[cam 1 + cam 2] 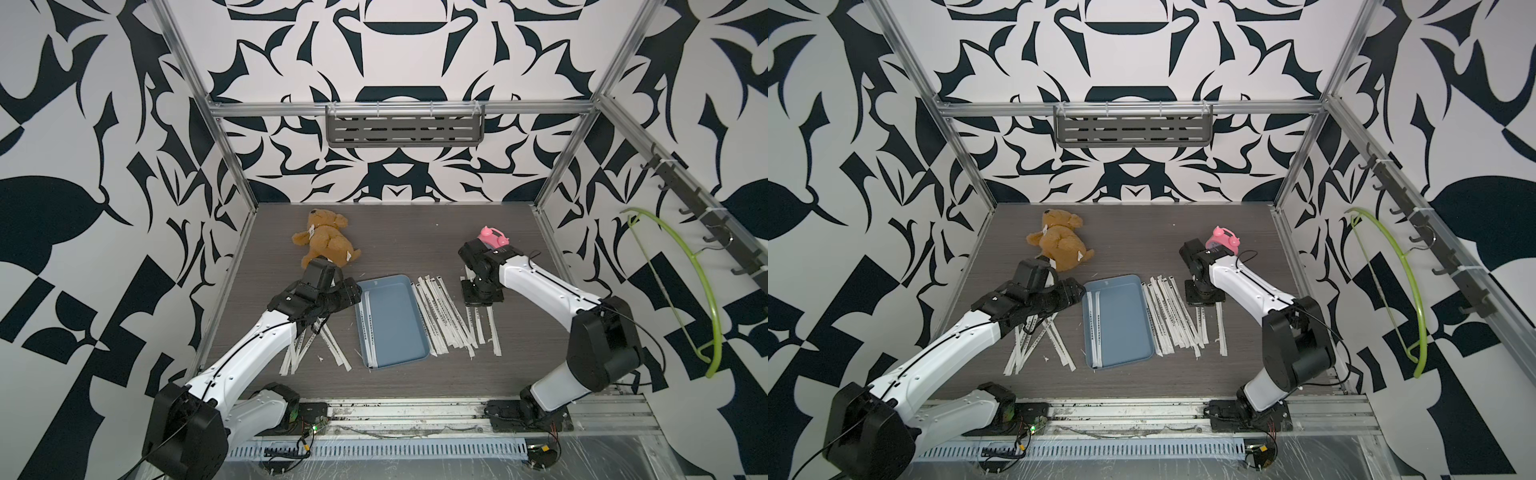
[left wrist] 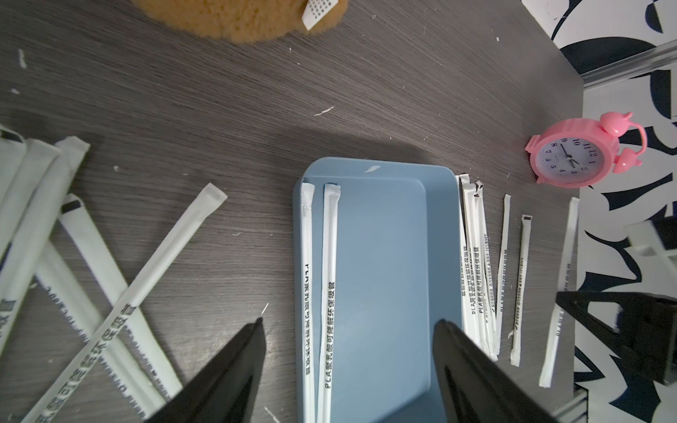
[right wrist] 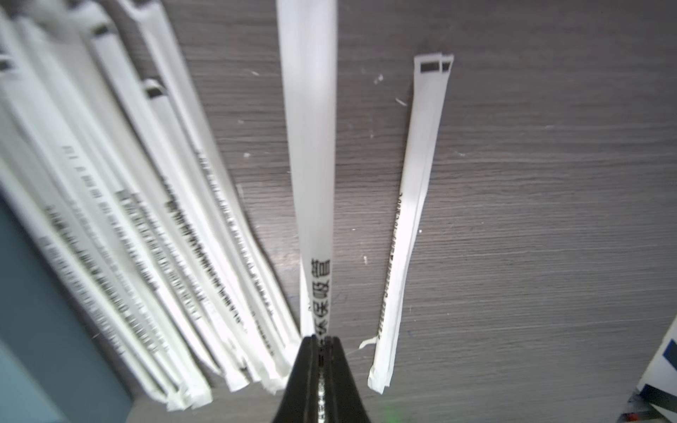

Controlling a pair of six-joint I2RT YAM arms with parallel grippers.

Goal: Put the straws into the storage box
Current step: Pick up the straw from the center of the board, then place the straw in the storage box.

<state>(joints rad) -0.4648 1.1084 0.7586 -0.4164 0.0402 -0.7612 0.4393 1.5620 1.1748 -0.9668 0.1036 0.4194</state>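
Beneath the left arm, straws half hidden.

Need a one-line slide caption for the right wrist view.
Right gripper shut on one wrapped straw, with more straws fanned out on the table beside the blue tray.

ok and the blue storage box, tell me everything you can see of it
The storage box is a shallow blue-grey tray, apparently plastic, rectangular with rounded corners and a low rim. It lies flat on the wood-grain table. Two wrapped straws lie lengthwise inside along one long wall; the rest of its floor is bare. A white scrap sits on its far rim, and loose straws lie along its other long side.
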